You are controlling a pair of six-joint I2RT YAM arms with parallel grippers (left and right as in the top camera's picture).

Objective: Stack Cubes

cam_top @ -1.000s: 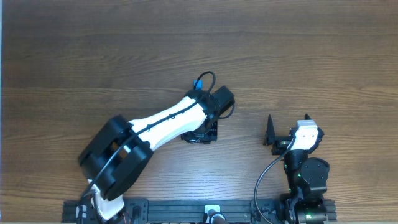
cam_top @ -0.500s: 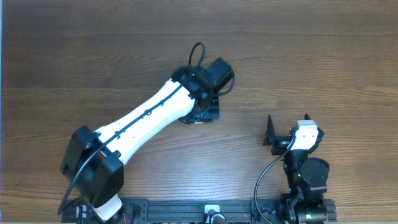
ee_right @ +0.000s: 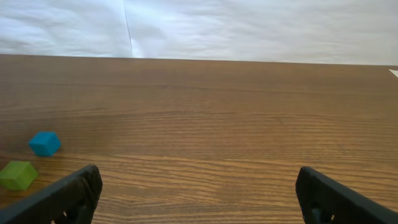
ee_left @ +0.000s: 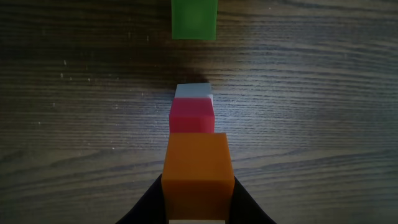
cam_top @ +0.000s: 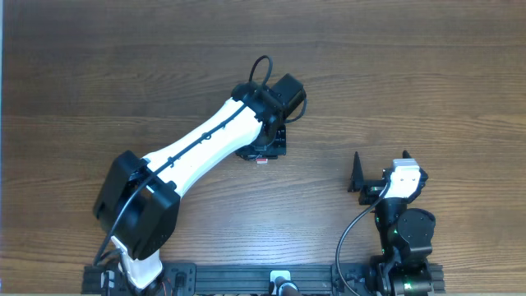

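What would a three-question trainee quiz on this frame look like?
1. Which cube sits between the left claw's fingers? A green cube, B orange cube, C blue cube.
2. True or false: the right claw is open and holds nothing.
3. Fill in: in the right wrist view, the cube lying on the table beside the blue cube is ____.
Key: 1 B; 2 true; 3 the green cube.

A dark wood-grain table (cam_top: 427,66) meets a pale wall (ee_right: 249,28) (a vertical seam runs down it).
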